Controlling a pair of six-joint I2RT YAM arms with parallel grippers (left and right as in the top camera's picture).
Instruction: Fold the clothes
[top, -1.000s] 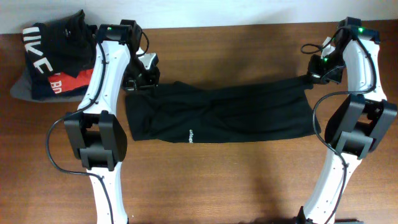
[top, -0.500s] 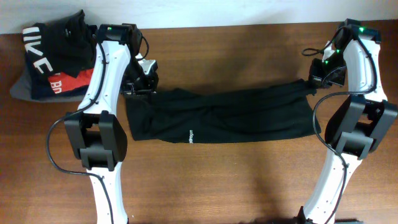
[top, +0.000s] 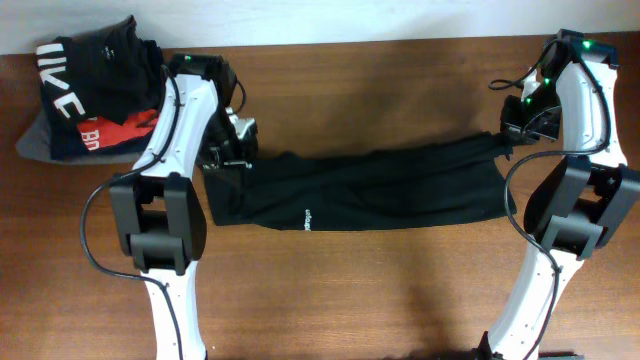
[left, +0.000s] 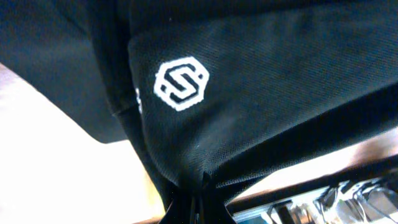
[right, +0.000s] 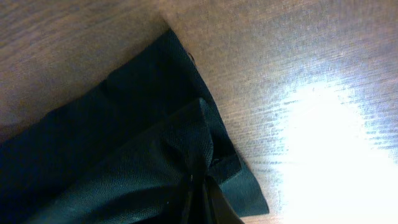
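The clothes (top: 350, 190), a plain black garment, lie stretched as a wide band across the middle of the wooden table. Small white lettering (top: 306, 217) shows near the front edge. My left gripper (top: 232, 150) is shut on the garment's back left corner. In the left wrist view the fabric (left: 267, 81) bunches into the left gripper (left: 202, 199), with a white hexagonal logo (left: 181, 87) just above. My right gripper (top: 507, 135) pinches the back right corner. The right wrist view shows the cloth (right: 124, 143) gathered into the right gripper (right: 202, 193) over bare wood.
A stack of folded garments (top: 85, 90), dark with big white letters, red and grey, sits at the back left corner. The arms' bases (top: 160, 235) (top: 575, 215) stand at the table's front edge, in line with the garment's left and right ends. Bare wood (top: 360, 290) lies in front of it.
Both grippers have moved toward the table's front, carrying the garment's back corners with them. The left one came further. The black band now looks narrower front to back.
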